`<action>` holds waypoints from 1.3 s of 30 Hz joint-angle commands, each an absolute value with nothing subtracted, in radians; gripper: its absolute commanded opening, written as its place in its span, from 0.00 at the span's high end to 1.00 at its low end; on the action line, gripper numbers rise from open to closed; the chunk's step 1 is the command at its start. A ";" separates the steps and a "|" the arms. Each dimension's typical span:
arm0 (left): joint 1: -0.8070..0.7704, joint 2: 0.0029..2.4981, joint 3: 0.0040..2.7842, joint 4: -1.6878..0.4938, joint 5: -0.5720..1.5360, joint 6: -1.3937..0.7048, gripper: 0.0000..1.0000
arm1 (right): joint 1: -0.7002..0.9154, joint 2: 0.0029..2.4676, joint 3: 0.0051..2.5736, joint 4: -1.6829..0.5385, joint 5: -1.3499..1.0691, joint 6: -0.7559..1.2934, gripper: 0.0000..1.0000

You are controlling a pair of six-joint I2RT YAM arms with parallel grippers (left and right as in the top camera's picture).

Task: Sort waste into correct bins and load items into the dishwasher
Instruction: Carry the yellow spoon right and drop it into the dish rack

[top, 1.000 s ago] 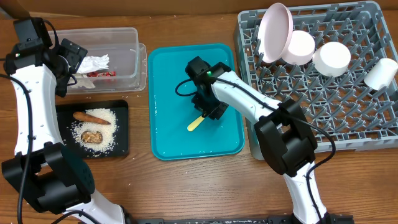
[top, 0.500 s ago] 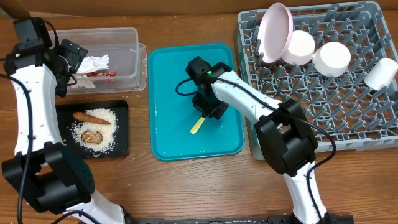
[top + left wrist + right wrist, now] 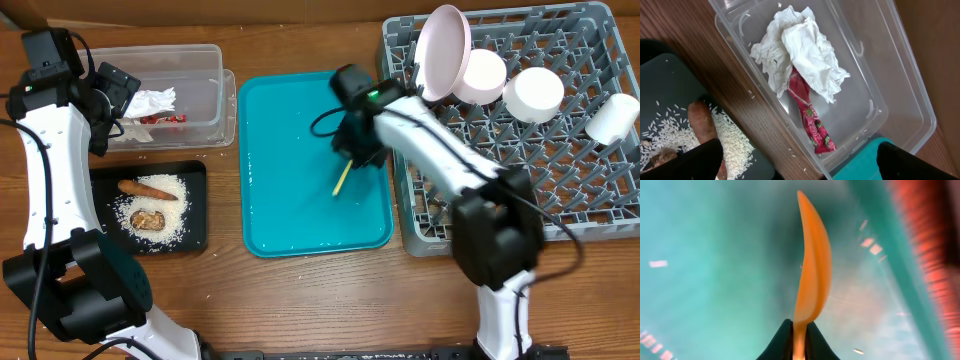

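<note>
My right gripper (image 3: 352,160) is shut on the yellow spoon (image 3: 342,180), which hangs tilted above the teal tray (image 3: 290,200). In the right wrist view the spoon (image 3: 812,270) sticks up from between the closed fingers (image 3: 775,342). My left gripper (image 3: 797,162) stands open over the near wall of the clear tub (image 3: 200,75), nothing between its fingers. The tub holds a crumpled white napkin (image 3: 800,55) and a red wrapper (image 3: 812,120). The black tray (image 3: 195,210) carries rice (image 3: 165,205), a carrot (image 3: 148,187) and a brown lump (image 3: 148,219). The grey rack (image 3: 520,150) holds a pink dish (image 3: 443,50), white bowl (image 3: 482,76) and cups (image 3: 533,94).
The teal tray lies between the tub and the rack, its right rim close to the rack's left edge. A few rice grains (image 3: 790,150) lie on the wooden table between tub and black tray. Another white cup (image 3: 612,118) rests at the rack's right side.
The right gripper closed on the yellow spoon, lifted it off the teal tray and carried it up and right, toward the rack. The left arm stayed still.
</note>
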State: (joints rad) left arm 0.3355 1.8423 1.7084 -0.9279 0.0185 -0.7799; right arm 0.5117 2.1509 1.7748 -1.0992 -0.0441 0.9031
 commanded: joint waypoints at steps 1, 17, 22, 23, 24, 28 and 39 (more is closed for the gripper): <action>0.332 1.844 1.718 -0.927 0.015 -0.789 0.00 | 0.434 1.970 1.835 -1.121 -0.029 0.629 0.96; 0.332 1.844 1.718 -0.927 0.015 -0.789 0.00 | 0.085 1.843 1.829 -1.068 -0.020 0.094 0.96; 0.332 1.844 1.718 -0.927 0.015 -0.789 0.00 | 0.071 1.843 1.823 -1.031 -0.055 0.043 0.96; 0.332 1.844 1.718 -0.927 0.016 -0.789 0.00 | 0.072 1.843 1.819 -1.024 -0.067 0.043 0.96; 0.332 1.844 1.718 -0.927 0.015 -0.789 0.00 | 0.074 1.843 1.817 -1.018 -0.081 0.043 0.96; 0.332 1.844 1.718 -0.927 0.016 -0.789 0.00 | 0.079 1.843 1.794 -0.992 -0.124 0.044 0.96; 0.332 1.844 1.718 -0.927 0.016 -0.789 0.00 | 0.093 1.916 1.764 -0.947 -0.223 0.044 0.96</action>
State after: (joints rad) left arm 0.3355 1.8423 1.7084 -0.9279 0.0185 -0.7799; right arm 0.0765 1.8874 1.7729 -0.9596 -0.1837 0.0513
